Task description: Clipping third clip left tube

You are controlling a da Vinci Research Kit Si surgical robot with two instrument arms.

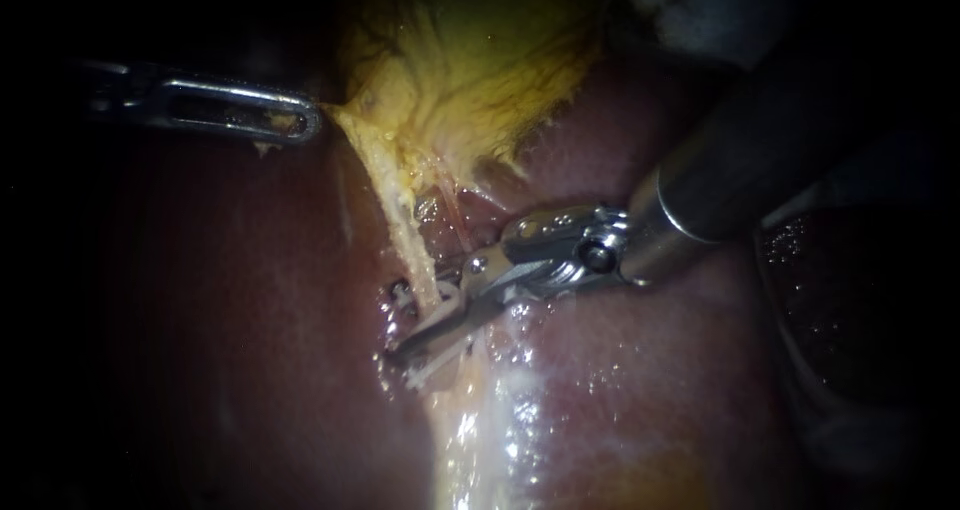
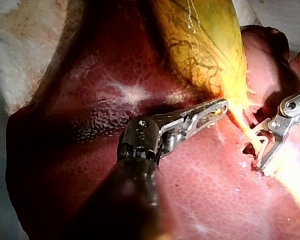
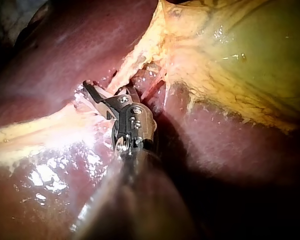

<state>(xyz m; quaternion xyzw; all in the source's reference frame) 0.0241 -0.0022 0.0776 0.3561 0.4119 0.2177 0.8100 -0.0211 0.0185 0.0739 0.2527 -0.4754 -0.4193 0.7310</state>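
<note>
Left instrument [image 1: 300,122]: upper left, jaws clamped on gallbladder [image 1: 470,60] edge, shaft lost in dark.
Right instrument [image 1: 425,335]: jaws apart astride tube [image 1: 405,225], far jaw partly hidden.

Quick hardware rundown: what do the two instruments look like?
Dark shafts on both. The left instrument has a silver riveted wrist and a long slotted tool; the right instrument a polished steel collar, pinned silver wrist and slim tapered tool.
</note>
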